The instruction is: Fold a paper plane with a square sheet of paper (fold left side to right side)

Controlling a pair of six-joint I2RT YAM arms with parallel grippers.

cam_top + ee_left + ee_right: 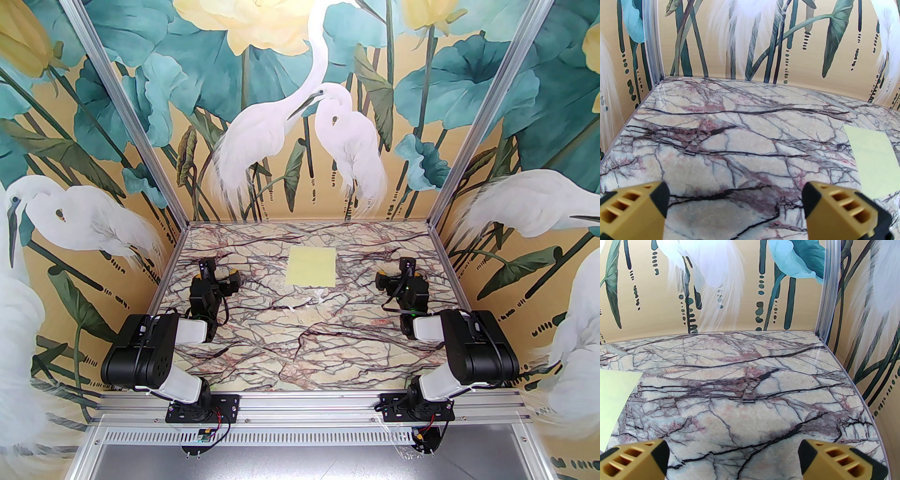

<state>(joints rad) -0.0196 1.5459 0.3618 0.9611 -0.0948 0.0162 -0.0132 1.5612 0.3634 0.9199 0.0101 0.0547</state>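
The square sheet of paper [312, 266] is pale yellow and lies flat and unfolded on the marble table, towards the back centre. My left gripper [216, 274] hovers open to the left of it, well apart from it. My right gripper [397, 274] hovers open to the right, also apart. In the left wrist view the sheet [873, 161] lies at the right edge, beyond the open gripper [736, 204]. In the right wrist view the sheet [614, 399] lies at the left edge, with nothing inside the open gripper [733, 455]. There is no paper plane.
A small white scrap [318, 296] lies just in front of the sheet, with another bit [291, 309] nearer. Painted walls [300, 140] close the marble table [300, 347] in at the back and both sides. Aluminium posts [436, 220] stand in the back corners.
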